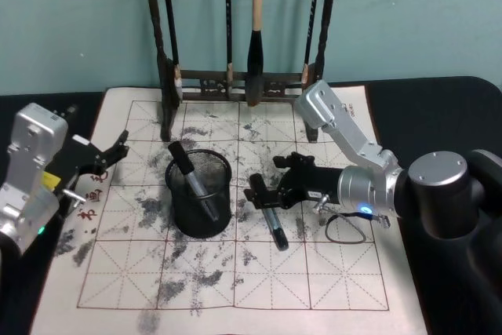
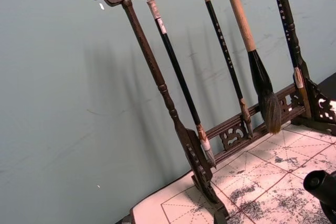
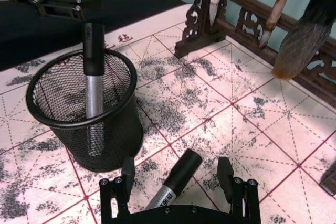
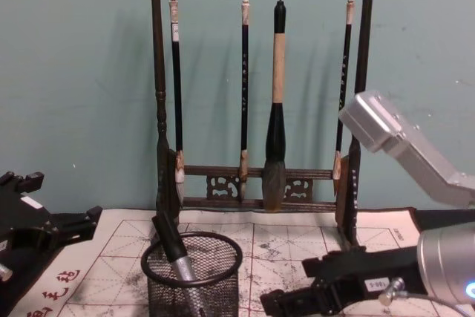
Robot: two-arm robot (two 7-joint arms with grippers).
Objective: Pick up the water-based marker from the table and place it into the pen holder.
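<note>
The right gripper (image 3: 176,174) has its black fingers (image 3: 127,174) spread wide, one on each side of the water-based marker with a black cap and silver barrel (image 3: 173,183). Neither finger touches it. The marker lies flat on the white calligraphy practice mat with a red grid and grey ink smudges (image 3: 210,98), just beside the pen holder. A pale label with dark print wraps its barrel, but the writing is too small to read.

The pen holder, a small black wire-mesh cylindrical cup with a solid round rim (image 3: 107,129), stands upright on the mat. A second marker with a black cap and silver barrel (image 3: 93,72) leans inside it, cap upward.

The left gripper (image 1: 119,149) hangs over the mat's left edge, near the cup and apart from it. Its fingers are spread wide and hold nothing. Red characters are printed along that edge of the mat, and I cannot read them.

At the back of the mat stands a tall dark wooden rack with carved ends (image 4: 157,72). Four calligraphy brushes (image 4: 278,72) hang from its top bar. The mat lies on a black desk (image 1: 439,103).
</note>
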